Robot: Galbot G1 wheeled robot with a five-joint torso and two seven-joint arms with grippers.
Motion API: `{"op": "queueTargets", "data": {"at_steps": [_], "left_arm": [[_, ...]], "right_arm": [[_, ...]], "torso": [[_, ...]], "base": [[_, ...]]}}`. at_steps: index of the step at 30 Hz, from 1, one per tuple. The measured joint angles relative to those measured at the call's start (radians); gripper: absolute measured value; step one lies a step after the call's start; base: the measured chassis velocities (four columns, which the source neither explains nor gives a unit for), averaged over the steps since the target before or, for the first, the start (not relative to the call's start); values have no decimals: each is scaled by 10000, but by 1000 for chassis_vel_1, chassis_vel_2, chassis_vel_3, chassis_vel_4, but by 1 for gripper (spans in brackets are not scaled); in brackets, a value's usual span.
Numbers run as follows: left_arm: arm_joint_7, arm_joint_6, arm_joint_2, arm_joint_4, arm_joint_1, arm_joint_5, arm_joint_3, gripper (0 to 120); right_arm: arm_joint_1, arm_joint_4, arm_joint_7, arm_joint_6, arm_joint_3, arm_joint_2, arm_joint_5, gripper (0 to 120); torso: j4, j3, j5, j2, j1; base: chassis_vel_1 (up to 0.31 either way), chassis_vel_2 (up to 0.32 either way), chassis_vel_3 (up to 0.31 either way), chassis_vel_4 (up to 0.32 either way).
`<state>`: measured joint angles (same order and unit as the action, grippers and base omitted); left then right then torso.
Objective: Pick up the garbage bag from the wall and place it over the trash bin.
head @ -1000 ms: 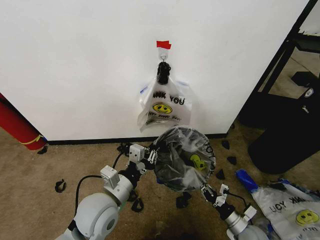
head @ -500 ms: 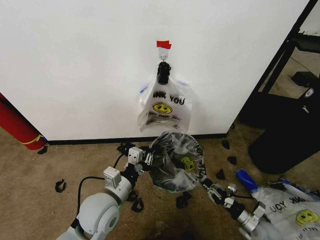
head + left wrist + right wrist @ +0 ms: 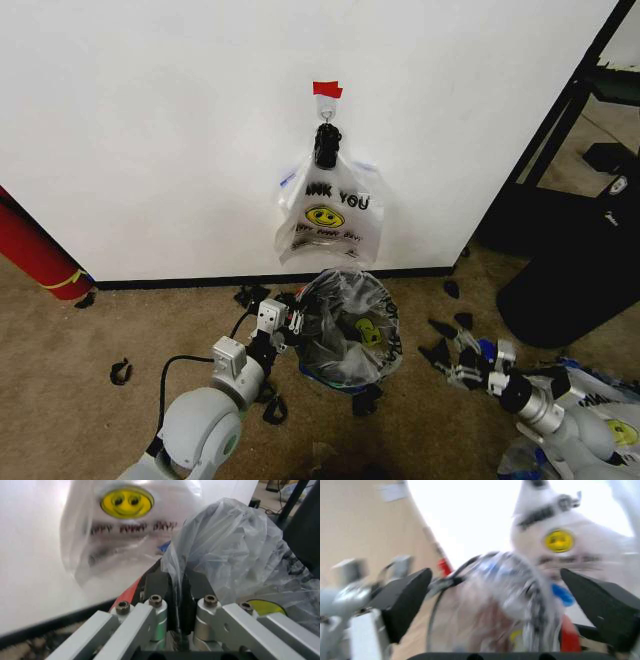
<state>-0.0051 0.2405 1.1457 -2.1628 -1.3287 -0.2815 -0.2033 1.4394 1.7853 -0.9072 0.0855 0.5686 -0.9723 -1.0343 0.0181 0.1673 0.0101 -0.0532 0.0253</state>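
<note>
The small round multicoloured trash bin (image 3: pixel 345 340) stands on the brown carpet just in front of the plain white wall (image 3: pixel 150 130), and serves here as the landmark. A thin translucent plastic garbage bag (image 3: pixel 340 325) with a yellow smiley is draped over the bin's mouth, crumpled and bulging above the rim.

At the bin's left edge, the left gripper (image 3: pixel 297 322) has its fingers closed tight on a fold of the bag's film; the left wrist view shows the plastic pinched between the 2 jaws. To the right of the bin and apart from it, the right gripper (image 3: pixel 462 360) hangs at about the height of the bin's rim with its black fingers (image 3: pixel 402 600) spread wide and nothing between them.

Directly above the bin, a second bag of the same kind (image 3: pixel 328 210) hangs from a small hook under a piece of red tape (image 3: pixel 327 90). Its readable print is "NK YOU", with a smiley and a blurred line below.

Carpet with a few black scraps lies left of the bin. A large black container (image 3: pixel 580 270) stands well to the bin's right.
</note>
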Motion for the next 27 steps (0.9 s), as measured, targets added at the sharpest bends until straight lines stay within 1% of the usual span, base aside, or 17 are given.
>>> {"op": "queueTargets", "data": {"at_steps": [1,3,4,7,9,11,12,14,16,17,18,21,23,27], "left_arm": [[20,-110,-1,9,-8,146,14,4],[66,-407,19,-16,-49,617,62,4],[66,-407,19,-16,-49,617,62,4],[113,-538,49,-135,-84,940,103,4],[134,-566,55,-250,-108,1023,115,4],[135,-567,55,-259,-110,1024,115,4],[145,-570,55,-326,-126,1026,119,4],[164,-573,51,-412,-153,1023,133,4],[182,-573,47,-479,-176,1005,164,4],[191,-573,46,-509,-179,995,188,4],[191,-573,46,-509,-179,995,188,4],[215,-573,42,-571,-179,968,252,4],[228,-569,31,-604,-175,952,285,4],[245,-555,11,-684,-181,938,294,4]], "right_arm": [[84,378,723,-61,-52,15,59,98],[360,1822,3488,-445,-373,85,405,100],[360,1822,3488,-445,-373,85,405,100],[450,2910,6348,-1156,-865,119,743,100],[314,3273,7845,-1801,-1222,110,1233,100],[306,3280,7893,-1827,-1232,109,1255,100],[171,3316,8416,-2173,-1339,94,1443,100],[48,3289,8590,-2423,-1407,71,1489,100],[-41,3201,8505,-2696,-1431,36,1532,95],[-81,3126,8277,-2812,-1432,21,1598,90],[-81,3126,8277,-2812,-1432,21,1598,90],[-175,2767,7140,-2892,-1398,34,2292,78],[-204,2621,6683,-2886,-1384,67,2780,75],[-238,2585,6496,-2904,-1372,84,3095,75]], "torso": [[0,0,0,0,0],[-1,-1,3,0,0],[-1,-1,3,0,0],[0,-1,3,-1,0],[0,0,-2,0,0],[0,0,-2,0,0],[-1,0,0,0,0],[-1,-1,-1,0,0],[0,0,-1,0,0],[0,0,-1,0,0],[0,0,-1,0,0],[-1,0,-1,0,0],[1,0,-1,0,0],[0,0,-1,0,0]], "base": [[0,0,0,0],[0,0,0,0],[0,0,0,0],[0,0,0,0],[0,0,0,0],[0,0,0,0],[0,0,0,0],[0,0,0,0],[0,0,0,0],[0,0,0,0],[0,0,0,0],[0,0,0,0],[0,0,0,0],[0,0,0,0]]}}
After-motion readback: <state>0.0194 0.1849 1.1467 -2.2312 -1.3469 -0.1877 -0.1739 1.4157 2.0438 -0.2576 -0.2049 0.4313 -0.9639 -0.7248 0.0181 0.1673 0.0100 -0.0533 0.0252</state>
